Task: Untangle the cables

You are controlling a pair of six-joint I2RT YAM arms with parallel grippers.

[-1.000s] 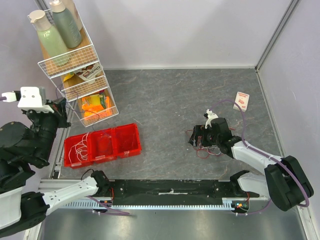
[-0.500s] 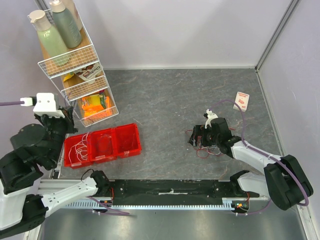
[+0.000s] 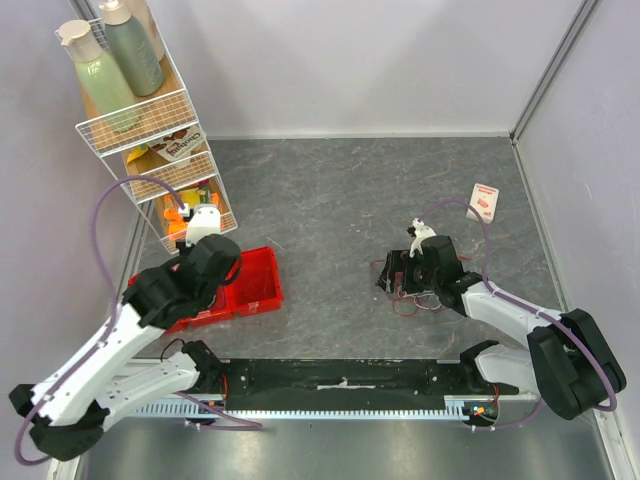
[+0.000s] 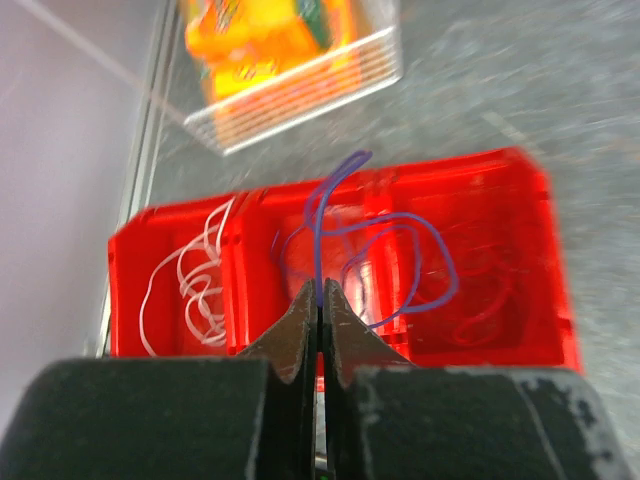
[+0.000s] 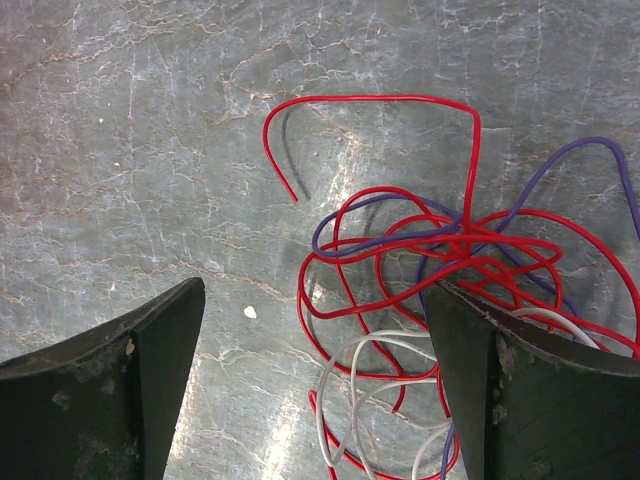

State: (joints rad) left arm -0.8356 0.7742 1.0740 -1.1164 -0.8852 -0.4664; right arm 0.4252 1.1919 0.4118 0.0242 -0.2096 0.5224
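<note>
Here, left gripper [image 4: 320,296] clamped on a purple cable [image 4: 318,250] over the bin [image 4: 540,200]; right gripper [image 5: 310,325], jaws apart, straddles the tangle [image 5: 450,240]. Next, likely: release into bin.

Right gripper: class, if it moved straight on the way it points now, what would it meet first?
Probably the tangle of cables lying on the table: the open right gripper points down at it, and red loops at the tangle's left edge lie in its line. Its height above them is unclear.

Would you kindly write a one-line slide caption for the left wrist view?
Left end effector shut on a purple cable over the red bin, white cable in its left compartment.
</note>
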